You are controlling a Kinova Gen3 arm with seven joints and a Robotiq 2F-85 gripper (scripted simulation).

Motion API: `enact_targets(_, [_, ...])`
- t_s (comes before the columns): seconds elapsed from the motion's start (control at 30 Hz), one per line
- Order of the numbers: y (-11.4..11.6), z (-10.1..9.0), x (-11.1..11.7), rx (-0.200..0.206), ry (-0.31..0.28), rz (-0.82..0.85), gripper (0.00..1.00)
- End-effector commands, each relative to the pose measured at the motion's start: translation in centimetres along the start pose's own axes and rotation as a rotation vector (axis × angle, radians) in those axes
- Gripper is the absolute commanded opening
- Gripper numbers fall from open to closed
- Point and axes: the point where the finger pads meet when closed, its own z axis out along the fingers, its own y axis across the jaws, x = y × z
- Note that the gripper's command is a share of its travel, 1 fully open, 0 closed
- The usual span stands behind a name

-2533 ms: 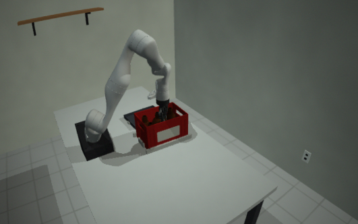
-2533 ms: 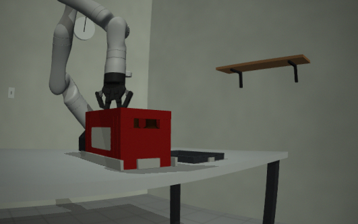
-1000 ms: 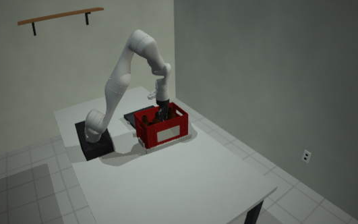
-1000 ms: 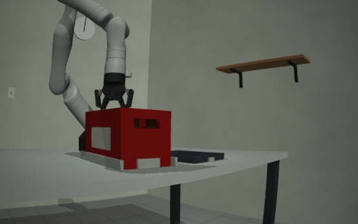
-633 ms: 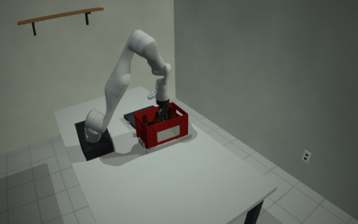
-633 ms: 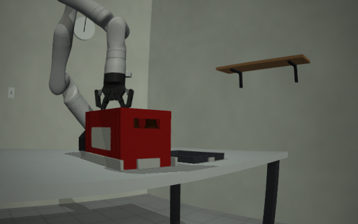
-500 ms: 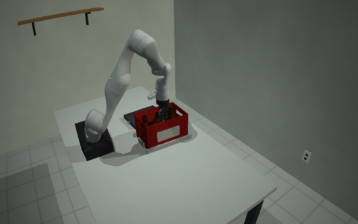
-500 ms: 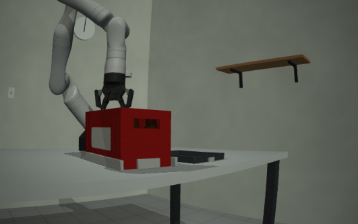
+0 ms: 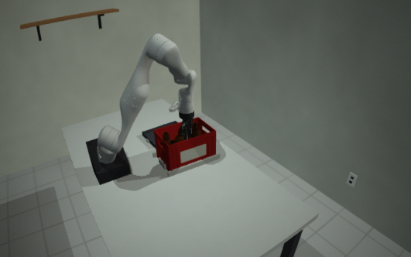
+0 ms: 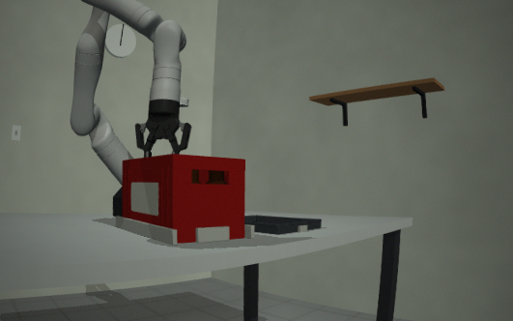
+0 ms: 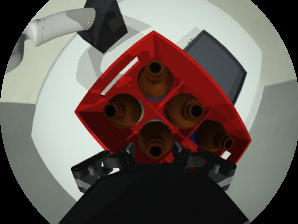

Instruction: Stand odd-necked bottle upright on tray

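The red crate (image 9: 173, 156) (image 10: 208, 208) (image 11: 180, 65) holds five brown bottles. In the wrist view one bottle (image 11: 155, 86) is at the top, one (image 11: 127, 111) at the left, one (image 11: 180, 109) right of the middle, one (image 11: 215, 136) at the far right and one (image 11: 156, 134) nearest the gripper. My gripper (image 9: 186, 135) (image 10: 162, 154) (image 11: 153, 148) is partly open, pointing down, with its fingertips on either side of the nearest bottle's neck, apart from it. I cannot tell which neck differs. The dark tray (image 9: 150, 134) (image 10: 280, 227) (image 11: 215, 60) is empty where it shows.
The tray lies close beside the crate. Pale low strips (image 9: 190, 166) (image 10: 147, 231) run along the crate's foot. The crate's walls and dividers (image 11: 172, 95) surround the bottles. The robot's black base (image 9: 112, 170) (image 11: 106, 30) stands on the white table (image 9: 193, 205).
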Motion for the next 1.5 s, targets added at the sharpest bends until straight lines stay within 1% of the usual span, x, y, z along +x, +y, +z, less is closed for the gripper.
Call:
enact_targets(0.0, [0.3, -1.0, -0.1, -0.012, -0.003, 0.000, 0.64])
enact_targets(0.07, [0.3, -1.0, -0.1, -0.012, -0.003, 0.000, 0.64])
enact_targets(0.57, [0.2, -6.1, -0.1, -0.012, -0.003, 0.000, 0.64])
enact_targets(0.63, [0.2, -6.1, -0.1, -0.012, -0.003, 0.000, 0.64])
enact_targets(0.87, [0.2, -7.3, 0.0, -0.012, -0.003, 0.000, 0.64])
enact_targets(1.1, [0.2, -7.6, 0.0, -0.012, -0.003, 0.000, 0.64])
enact_targets(1.13, [0.2, -7.6, 0.0, -0.012, -0.003, 0.000, 0.00])
enact_targets(1.47, [0.2, -7.6, 0.0, -0.012, -0.003, 0.000, 0.00])
